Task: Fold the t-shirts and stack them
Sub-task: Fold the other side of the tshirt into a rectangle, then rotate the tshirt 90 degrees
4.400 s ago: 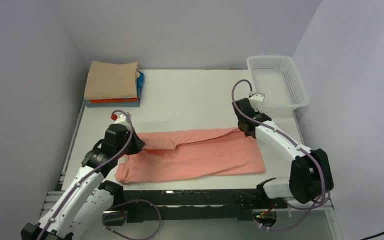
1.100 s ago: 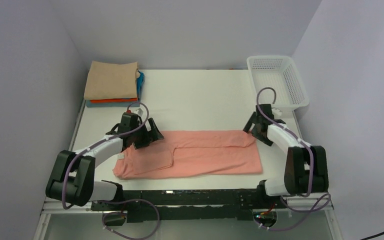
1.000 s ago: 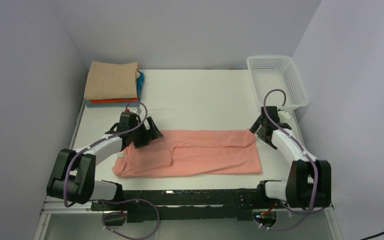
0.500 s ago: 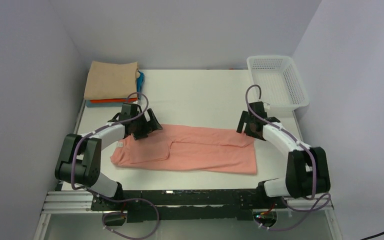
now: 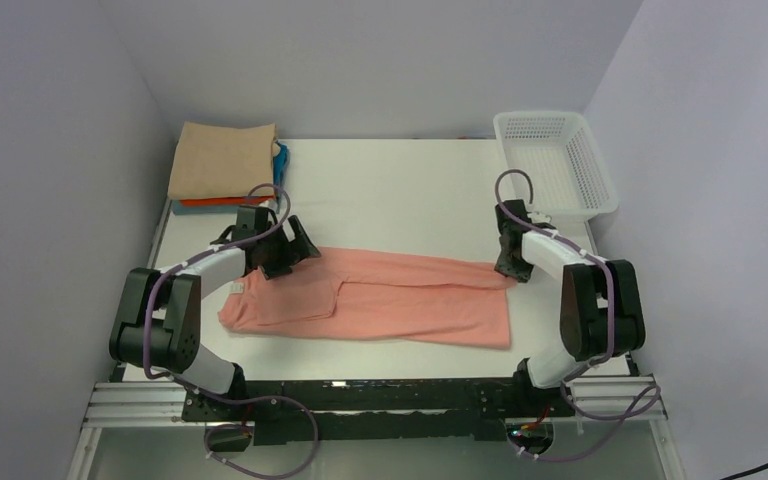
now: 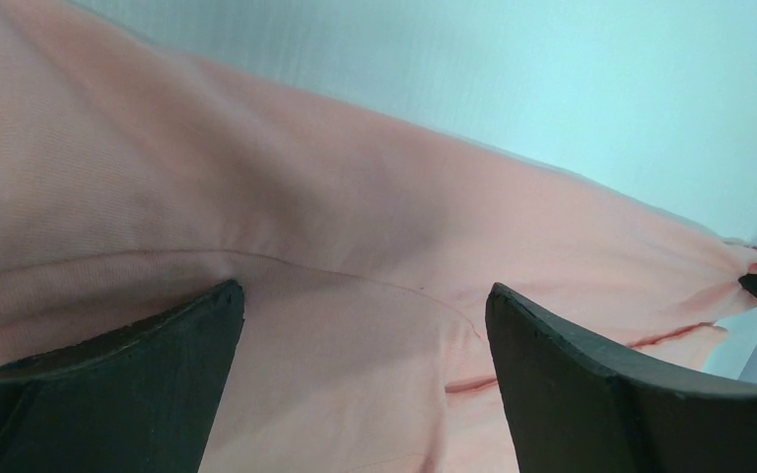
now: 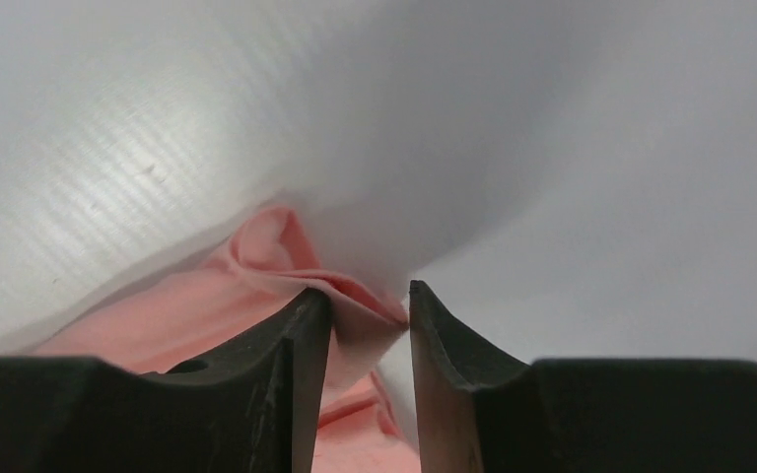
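The salmon-pink t-shirt [image 5: 380, 300] lies folded lengthwise in a long strip across the table's front half, with its white neck label [image 5: 236, 288] at the left end. My left gripper [image 5: 298, 253] hovers open over the strip's far left edge. In the left wrist view its jaws [image 6: 363, 289] stand wide apart above flat pink cloth [image 6: 355, 197] and hold nothing. My right gripper [image 5: 508, 268] is at the far right corner. In the right wrist view its jaws [image 7: 370, 296] are narrowed onto a bunched corner of pink cloth [image 7: 207, 315] that touches both fingers.
A stack of folded t-shirts [image 5: 222, 160], tan on top over orange-red and blue, sits at the back left corner. A white mesh basket [image 5: 555, 115] stands at the back right. Bare white table [image 5: 390, 190] stretches between them.
Both arms pulled back from the earlier fold and returned to the strip's far edge. The shirt shifted slightly left and skewed. The right jaws closed in on the far right corner.
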Available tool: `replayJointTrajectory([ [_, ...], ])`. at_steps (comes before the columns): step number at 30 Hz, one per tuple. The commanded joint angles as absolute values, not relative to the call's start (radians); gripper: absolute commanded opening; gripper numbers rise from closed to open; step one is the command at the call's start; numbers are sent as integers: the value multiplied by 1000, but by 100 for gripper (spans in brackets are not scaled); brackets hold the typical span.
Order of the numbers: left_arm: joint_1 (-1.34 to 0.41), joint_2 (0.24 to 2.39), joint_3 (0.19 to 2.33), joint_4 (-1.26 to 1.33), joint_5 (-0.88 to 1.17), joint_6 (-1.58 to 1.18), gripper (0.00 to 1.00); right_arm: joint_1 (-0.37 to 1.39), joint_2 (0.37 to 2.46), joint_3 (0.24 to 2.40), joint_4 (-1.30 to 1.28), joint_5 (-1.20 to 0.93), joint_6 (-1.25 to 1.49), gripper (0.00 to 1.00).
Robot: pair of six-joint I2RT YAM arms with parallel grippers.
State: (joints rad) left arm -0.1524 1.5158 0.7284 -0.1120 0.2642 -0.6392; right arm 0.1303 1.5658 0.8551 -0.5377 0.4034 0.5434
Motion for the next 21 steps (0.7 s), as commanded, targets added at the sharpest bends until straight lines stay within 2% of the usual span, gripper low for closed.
replayJointTrajectory([
  [1, -127, 1559, 692, -186, 190, -595, 99, 30, 1487, 840, -589, 472, 609, 38],
  [3, -124, 1565, 692, -185, 198, -597, 99, -28, 1435, 805, -574, 420, 615, 50],
  [5, -122, 1567, 692, -185, 203, -597, 99, -83, 1373, 755, -514, 315, 585, 54],
  [12, -118, 1566, 702, -202, 202, -597, 100, -287, 1248, 659, -382, -65, 537, 55],
  [18, -118, 1585, 714, -161, 276, -612, 99, -288, 1251, 647, -240, -446, 453, 65],
  [21, -119, 1615, 732, -131, 299, -635, 99, -193, 1217, 685, -257, -410, 405, 73],
])
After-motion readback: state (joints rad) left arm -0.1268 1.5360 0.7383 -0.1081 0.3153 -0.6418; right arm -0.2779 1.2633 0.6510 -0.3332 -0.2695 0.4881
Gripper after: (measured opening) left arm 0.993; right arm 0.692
